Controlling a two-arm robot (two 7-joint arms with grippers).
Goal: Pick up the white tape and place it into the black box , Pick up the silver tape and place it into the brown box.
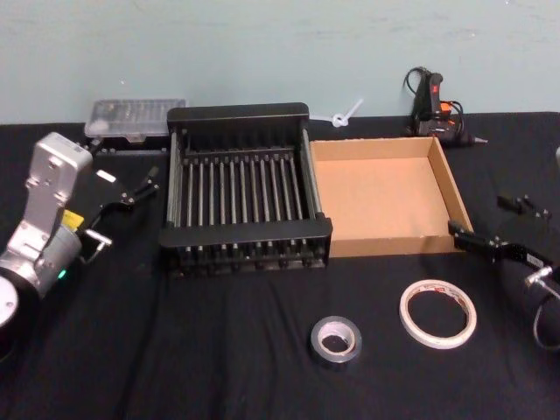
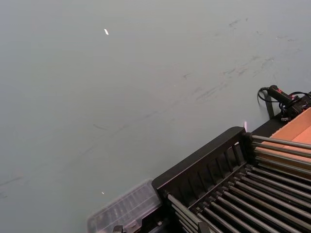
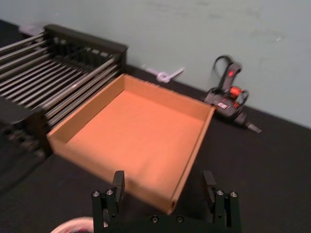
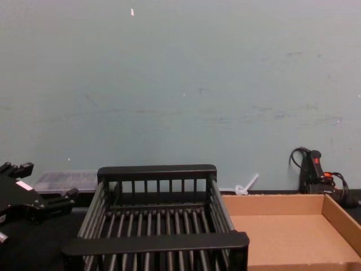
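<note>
head view: white tape (image 1: 438,313) and silver tape (image 1: 337,340) lie near the table's (image 1: 175,350) front edge; black box (image 1: 243,190) and brown box (image 1: 385,197) empty, nothing done; right gripper (image 3: 165,196) spread, grasping nothing, left gripper (image 1: 131,194) the same.

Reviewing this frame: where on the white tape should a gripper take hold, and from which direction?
The white tape lies flat on the table, hole up, apart from the silver tape. Probably best from above: one finger in the hole, one outside, pinching the ring wall. The right gripper is nearest.
</note>
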